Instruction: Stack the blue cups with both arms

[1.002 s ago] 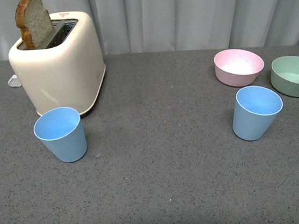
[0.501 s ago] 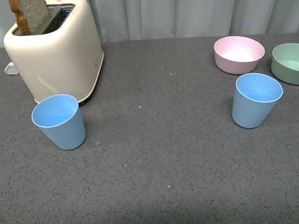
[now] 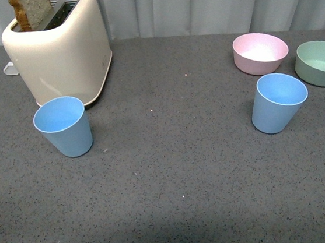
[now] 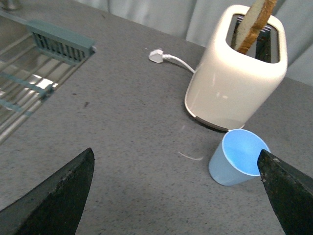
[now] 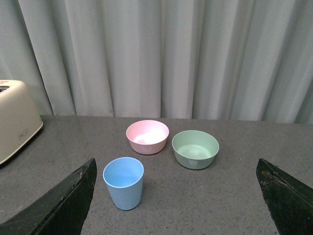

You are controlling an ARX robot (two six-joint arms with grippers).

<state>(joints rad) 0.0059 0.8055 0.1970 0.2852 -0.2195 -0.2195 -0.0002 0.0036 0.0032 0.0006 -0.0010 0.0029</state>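
Countertop (image 3: 175, 178) stretches open between left cup (image 3: 62, 127) and right cup (image 3: 278, 103); left gripper (image 4: 175, 152) and right gripper (image 5: 175, 160) gape wide, empty.

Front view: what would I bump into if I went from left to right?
left cup → pink bowl → right cup → green bowl. The toaster stands behind the left cup, so I skip it.

Cream toaster (image 3: 61, 57) w/ bread slice (image 3: 30, 4) at left; pink bowl (image 3: 260, 53) & green bowl (image 3: 320, 63) just beside each other at right, curtain (image 3: 207, 2) behind.
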